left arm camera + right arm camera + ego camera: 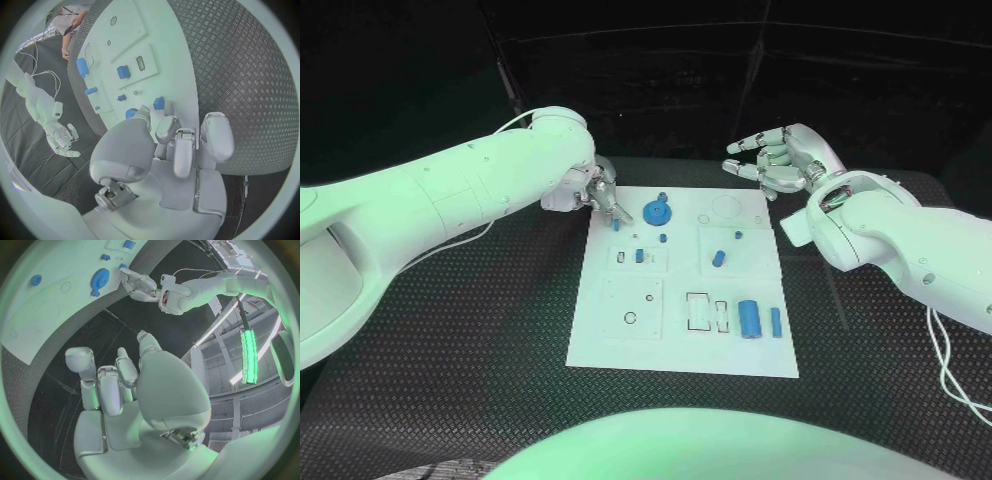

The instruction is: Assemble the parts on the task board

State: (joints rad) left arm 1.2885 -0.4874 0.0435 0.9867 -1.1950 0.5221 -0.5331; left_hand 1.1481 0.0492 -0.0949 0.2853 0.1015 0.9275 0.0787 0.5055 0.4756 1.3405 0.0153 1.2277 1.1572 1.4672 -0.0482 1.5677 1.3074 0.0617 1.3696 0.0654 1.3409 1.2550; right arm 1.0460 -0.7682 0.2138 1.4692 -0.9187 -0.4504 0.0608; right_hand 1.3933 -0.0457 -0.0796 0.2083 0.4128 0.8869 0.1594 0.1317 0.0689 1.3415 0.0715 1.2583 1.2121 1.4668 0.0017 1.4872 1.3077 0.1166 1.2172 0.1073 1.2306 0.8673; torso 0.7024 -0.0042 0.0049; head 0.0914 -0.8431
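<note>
Nearest, two blue cylinders (749,320) lie on the white task board (682,350). Left hand (596,190) reaches for a small blue peg (616,222) at the far-left corner; right hand (776,160) hovers empty, fingers apart.

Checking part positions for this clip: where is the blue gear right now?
In the head view the blue gear lies on the task board near its far edge, left of centre, just right of the left hand and the small blue peg.
</note>
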